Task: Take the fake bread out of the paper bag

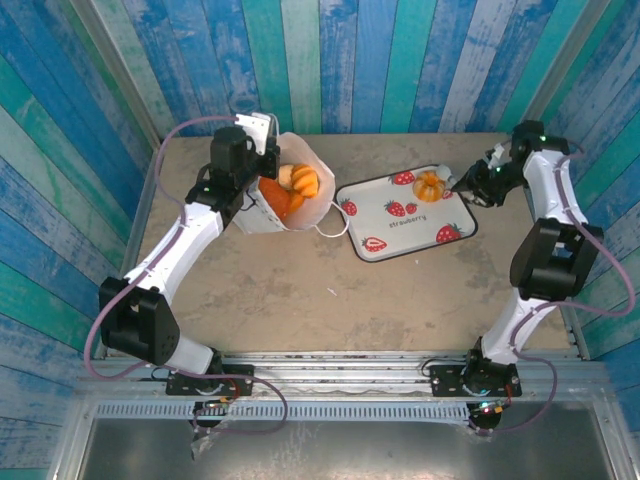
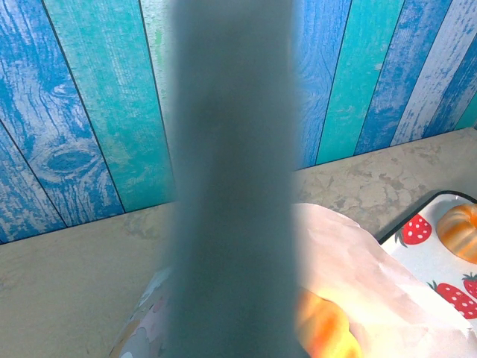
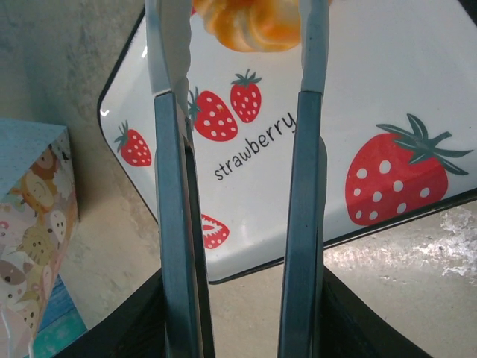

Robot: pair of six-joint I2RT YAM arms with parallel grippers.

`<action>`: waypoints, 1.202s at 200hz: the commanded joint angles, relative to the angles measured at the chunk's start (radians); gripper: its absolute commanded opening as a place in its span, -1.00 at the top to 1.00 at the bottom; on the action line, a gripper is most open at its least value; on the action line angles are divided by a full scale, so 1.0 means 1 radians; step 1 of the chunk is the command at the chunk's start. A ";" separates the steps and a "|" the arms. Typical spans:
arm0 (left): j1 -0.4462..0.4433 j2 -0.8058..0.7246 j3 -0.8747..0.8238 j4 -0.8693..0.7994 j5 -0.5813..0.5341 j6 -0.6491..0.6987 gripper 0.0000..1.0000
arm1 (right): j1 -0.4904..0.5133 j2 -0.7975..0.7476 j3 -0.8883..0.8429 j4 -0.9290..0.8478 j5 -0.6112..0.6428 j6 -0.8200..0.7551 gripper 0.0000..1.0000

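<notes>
The paper bag (image 1: 285,165) leans open at the back left, with several pieces of orange fake bread (image 1: 292,186) inside. My left gripper (image 1: 257,135) is shut on the bag's back-left rim. In the left wrist view its blurred grey fingers (image 2: 231,186) stand in front of the paper bag (image 2: 350,253) and the fake bread (image 2: 328,328) in it. One golden roll (image 1: 430,186) lies on the strawberry tray (image 1: 400,230). My right gripper (image 1: 460,182) hangs just right of that roll, open. In the right wrist view the roll (image 3: 246,22) sits at the tips of the gripper (image 3: 238,67), whose fingers hold nothing.
The tray's right edge lies under my right fingers, with bare table (image 3: 387,298) in front. The bag's patterned base (image 3: 30,216) shows at the left. Blue plank walls (image 1: 400,60) close in the back and sides. A white cord handle (image 1: 330,230) lies between bag and tray.
</notes>
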 commanded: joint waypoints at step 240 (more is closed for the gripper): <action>-0.005 0.027 0.032 0.036 -0.017 0.023 0.98 | 0.723 -0.129 0.410 -0.218 0.078 0.028 0.16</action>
